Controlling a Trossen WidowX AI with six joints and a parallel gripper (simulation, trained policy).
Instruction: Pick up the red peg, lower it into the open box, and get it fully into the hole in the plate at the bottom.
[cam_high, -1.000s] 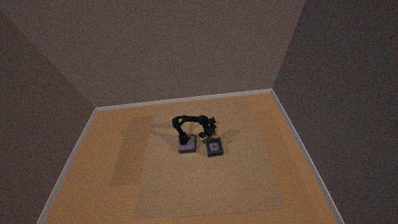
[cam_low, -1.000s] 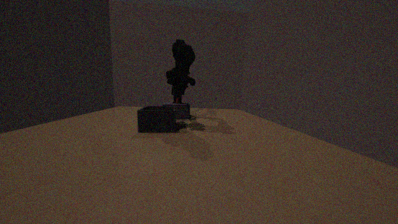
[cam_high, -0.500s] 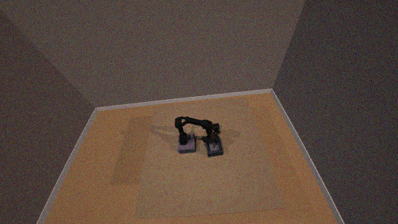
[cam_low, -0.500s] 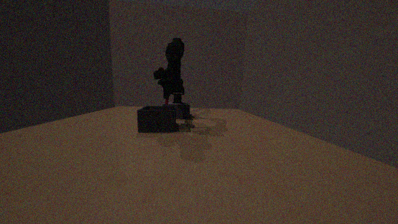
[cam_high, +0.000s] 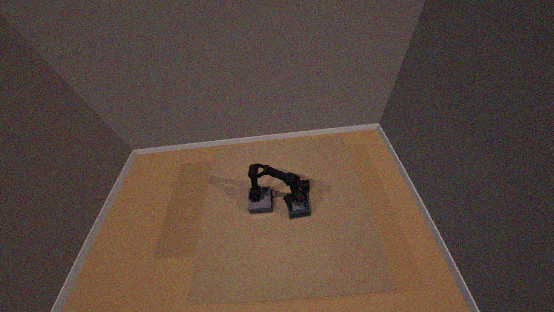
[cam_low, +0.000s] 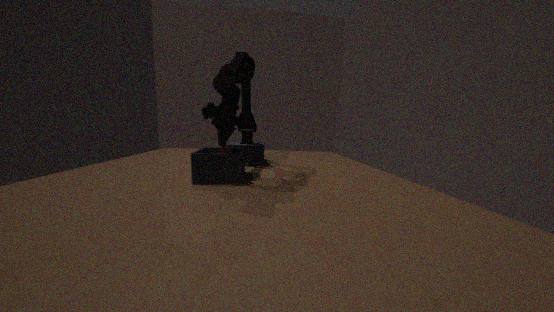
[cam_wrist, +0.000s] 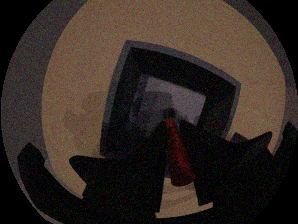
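Wrist view: is gripping the red peg (cam_low: 223, 149) (cam_wrist: 179, 155) firmly with the nearly closed gripper (cam_high: 299, 196) (cam_low: 223, 144) (cam_wrist: 172, 125), is pointing it into the open box (cam_high: 300, 215) (cam_low: 218, 170) (cam_wrist: 114, 90), towards the plate (cam_wrist: 186, 97); cannot tell the depth. Is probably behaving light, stiff, maybe a little slippery, so is needing a square hold high on the shaft, leaving the lower end free

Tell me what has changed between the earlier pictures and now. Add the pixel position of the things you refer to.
The arm (cam_high: 274, 173) (cam_low: 230, 82) has carried the red peg (cam_low: 223, 149) (cam_wrist: 179, 152) from beside the open box (cam_high: 299, 214) (cam_low: 218, 169) (cam_wrist: 119, 90) to over it, then lowered it. Nothing was visibly let go; the jaws are closed on the peg. The box and the arm's base (cam_high: 267, 204) (cam_low: 257, 154) stayed put.
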